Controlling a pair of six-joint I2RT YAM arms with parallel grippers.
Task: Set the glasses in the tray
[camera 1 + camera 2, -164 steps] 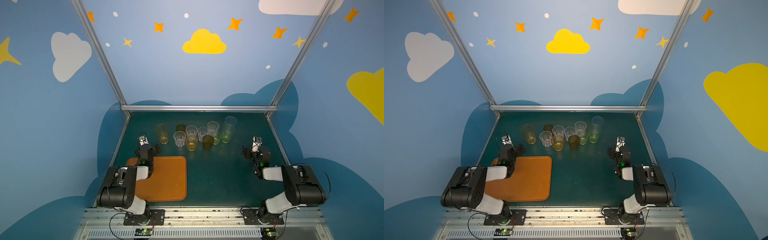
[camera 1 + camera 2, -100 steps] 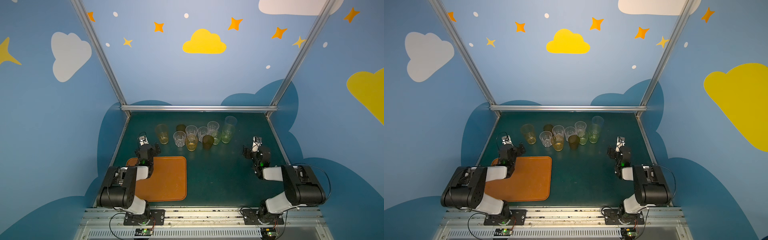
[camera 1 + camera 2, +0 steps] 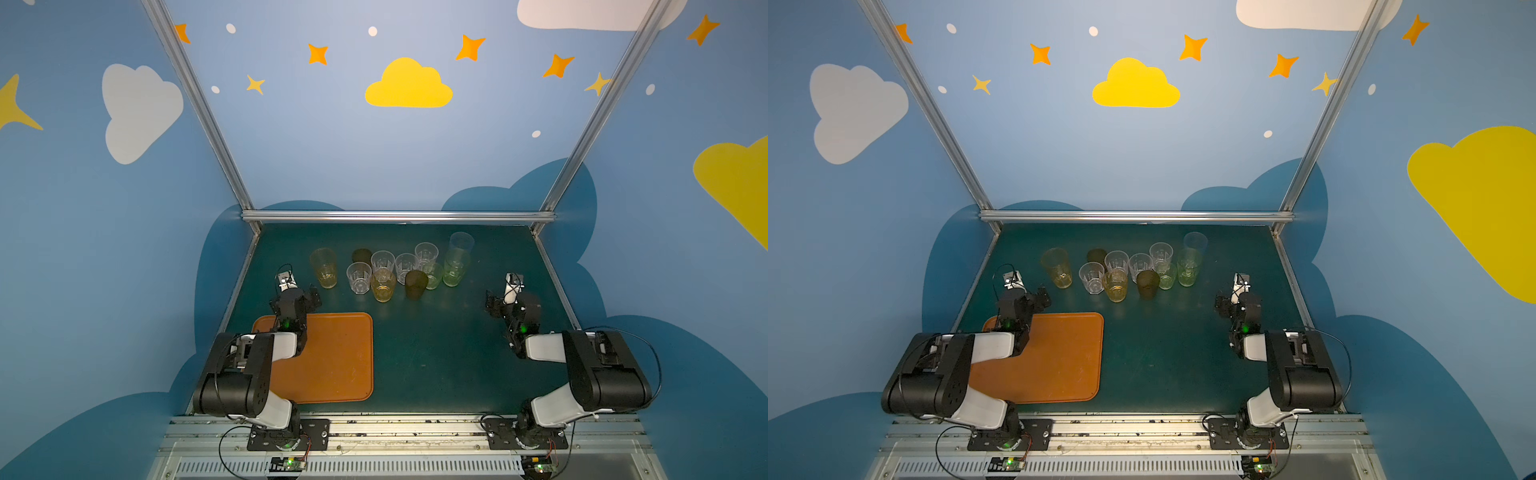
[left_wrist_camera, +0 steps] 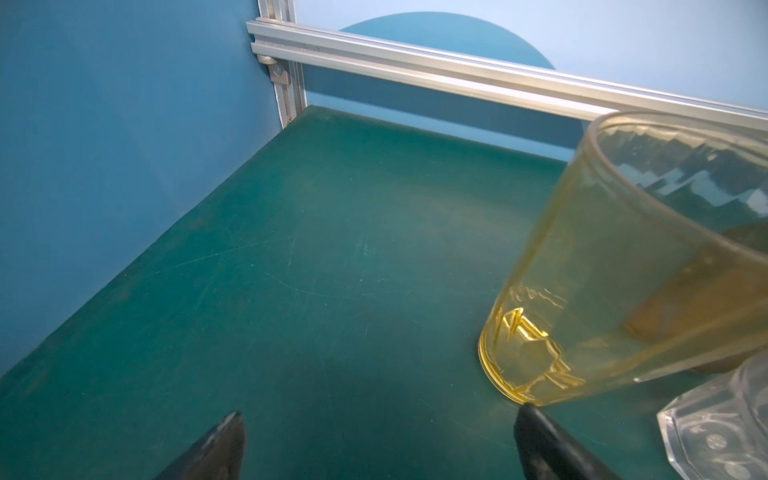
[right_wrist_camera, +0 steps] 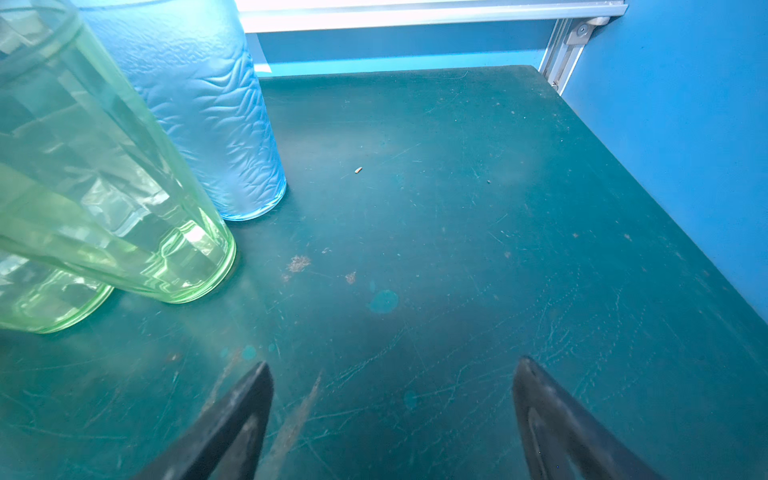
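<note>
Several glasses stand in a cluster at the back of the table in both top views, from the tall amber glass (image 3: 323,268) on the left to the tall green glass (image 3: 456,268) and the tall greyish-clear glass (image 3: 461,243) on the right. The orange-brown tray (image 3: 340,357) lies empty at the front left. My left gripper (image 3: 300,296) hovers open over the tray's far edge. In the left wrist view one fingertip (image 4: 536,424) sits just short of the amber glass (image 4: 623,270). My right gripper (image 5: 395,363) is open over bare mat, to the right of the green glass (image 5: 104,187).
Blue walls and an aluminium frame rail (image 3: 397,216) close the table at the back and sides. A clear faceted glass (image 4: 715,432) stands beside the amber one. Dark green mat (image 3: 436,353) lies between the tray and the right arm.
</note>
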